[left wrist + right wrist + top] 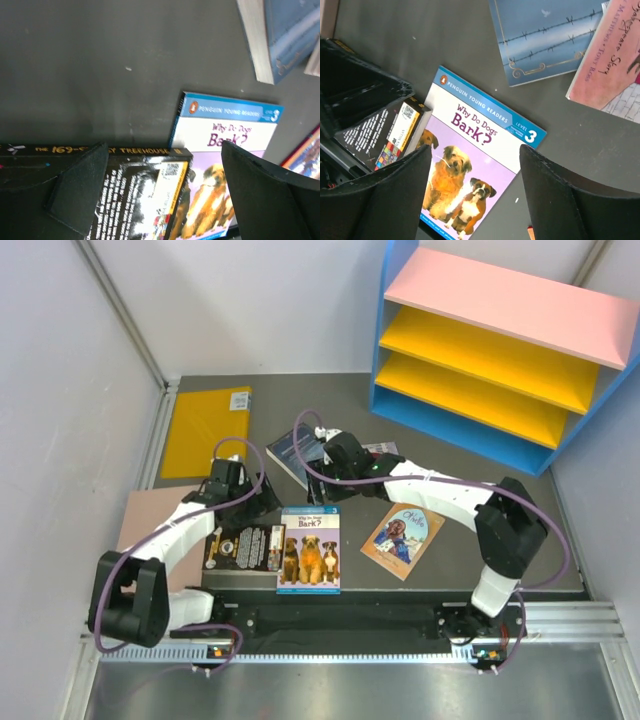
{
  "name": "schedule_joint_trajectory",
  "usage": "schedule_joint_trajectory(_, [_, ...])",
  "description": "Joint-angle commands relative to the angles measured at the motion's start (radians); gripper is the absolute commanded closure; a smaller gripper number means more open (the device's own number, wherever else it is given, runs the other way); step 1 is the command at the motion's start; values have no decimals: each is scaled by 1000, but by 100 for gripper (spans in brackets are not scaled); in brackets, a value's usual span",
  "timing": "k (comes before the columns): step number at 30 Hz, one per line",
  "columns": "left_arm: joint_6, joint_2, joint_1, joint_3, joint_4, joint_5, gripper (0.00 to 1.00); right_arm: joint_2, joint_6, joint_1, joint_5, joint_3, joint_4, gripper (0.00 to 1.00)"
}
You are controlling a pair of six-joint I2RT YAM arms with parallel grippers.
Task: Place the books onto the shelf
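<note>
The blue dog book (310, 550) lies flat near the table's front edge, and the black book (243, 548) overlaps its left side. My left gripper (165, 190) hovers open over both, holding nothing. My right gripper (475, 195) is also open and empty, above the dog book (470, 165). The dark navy book (295, 455) and the red-and-white book (615, 60) lie behind, partly under the right arm. To the right lies the tan book (403, 538). The shelf (500, 340), with blue sides and a pink top, stands at the back right.
A yellow flat sheet (207, 430) lies at the back left. A pinkish-brown board (150, 530) sits under the left arm. Grey walls close in the left and right sides. In the top view the two grippers (255, 508) (322, 488) are close together.
</note>
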Motion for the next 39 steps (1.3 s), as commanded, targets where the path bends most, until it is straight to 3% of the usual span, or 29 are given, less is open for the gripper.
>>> schedule_joint_trajectory(1, [26,-80,2,-25,67,78,1,-39,27,-10,-2,-32,-12,27])
schedule_joint_trajectory(8, [89,-87,-45,21,139,158,1,-125,81,-100,-18,-163,-30,24])
schedule_joint_trajectory(19, [123,122,-372,221,179,85,7,-384,154,-362,17,-384,-70,19])
schedule_joint_trajectory(21, [144,180,-441,280,182,78,13,-453,167,-425,29,-429,-98,18])
schedule_joint_trajectory(24, [166,274,-509,365,176,111,31,-542,187,-507,31,-490,-132,18])
schedule_joint_trajectory(25, [172,324,-524,386,174,133,45,-560,193,-528,29,-519,-138,18])
schedule_joint_trajectory(28, [197,424,-587,474,153,157,60,-611,193,-619,-15,-581,-153,17])
schedule_joint_trajectory(29, [210,450,-614,515,147,172,81,-619,190,-663,-29,-596,-156,17])
schedule_joint_trajectory(31, [217,521,-636,555,132,187,100,-628,185,-704,-72,-642,-155,16])
schedule_joint_trajectory(39, [276,681,-745,722,16,160,100,-588,171,-826,-186,-731,-109,15])
